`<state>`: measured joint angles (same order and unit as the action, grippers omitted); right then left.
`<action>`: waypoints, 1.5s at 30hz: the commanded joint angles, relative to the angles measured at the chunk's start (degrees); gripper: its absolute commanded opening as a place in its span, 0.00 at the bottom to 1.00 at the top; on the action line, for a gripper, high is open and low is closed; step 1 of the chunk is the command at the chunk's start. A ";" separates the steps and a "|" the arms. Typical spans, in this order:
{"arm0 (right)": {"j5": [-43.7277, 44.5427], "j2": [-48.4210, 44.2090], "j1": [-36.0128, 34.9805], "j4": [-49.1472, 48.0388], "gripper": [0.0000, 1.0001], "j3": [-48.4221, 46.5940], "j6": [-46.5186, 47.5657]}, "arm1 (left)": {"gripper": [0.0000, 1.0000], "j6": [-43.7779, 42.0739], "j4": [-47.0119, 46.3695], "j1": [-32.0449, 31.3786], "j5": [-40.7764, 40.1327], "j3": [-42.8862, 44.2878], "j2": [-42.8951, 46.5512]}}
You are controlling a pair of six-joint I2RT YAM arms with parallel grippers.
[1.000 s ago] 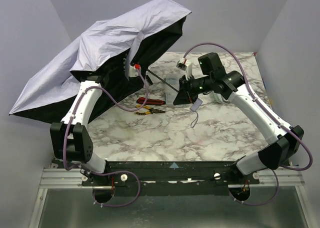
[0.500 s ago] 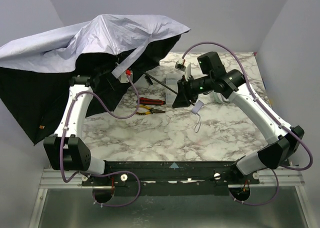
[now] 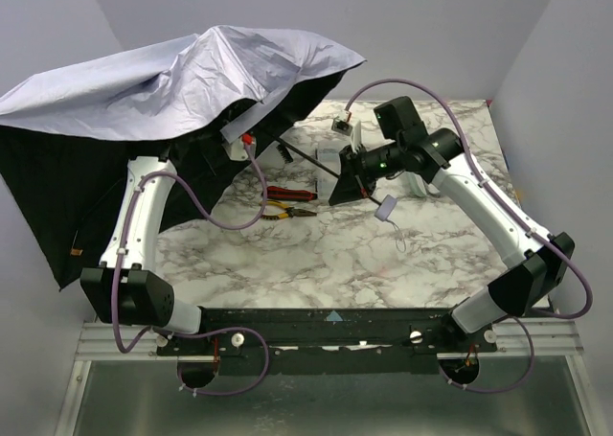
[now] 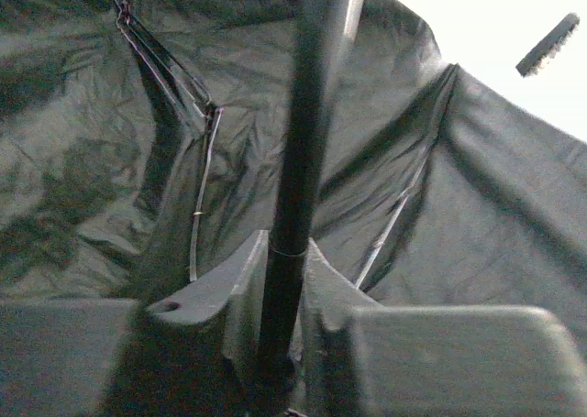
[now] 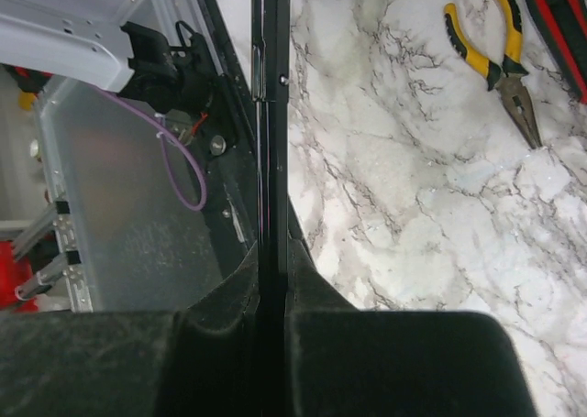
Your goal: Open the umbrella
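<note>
While the umbrella [image 3: 192, 81] stands spread, the left tool [image 4: 280, 289] and right tool [image 5: 272, 298] each apparently pinch its shaft [image 3: 308, 158].

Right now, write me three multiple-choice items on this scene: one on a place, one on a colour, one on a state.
1. Where are the yellow-handled pliers?
A. on the marble table
B. in a drawer
C. on the floor

2. The underside of the umbrella canopy is:
A. red
B. black
C. green

3. The right gripper is:
A. open and empty
B. shut on the umbrella shaft
C. shut on a cup

Answers: A, they lie on the marble between the arms. B, black fabric fills the left wrist view. B, its fingers close on the shaft in the right wrist view.
</note>
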<state>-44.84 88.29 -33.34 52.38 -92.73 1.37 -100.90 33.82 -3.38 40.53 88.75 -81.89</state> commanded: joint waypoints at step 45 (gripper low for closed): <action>-15.94 -4.08 5.23 -21.28 0.00 7.21 -23.23 | 0.34 16.82 -64.71 -5.84 -8.89 -26.03 1.06</action>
<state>-57.74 87.09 -27.79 33.43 -84.79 -25.76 -80.93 -30.85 -8.58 34.37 60.45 -79.22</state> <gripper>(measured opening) 0.079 0.351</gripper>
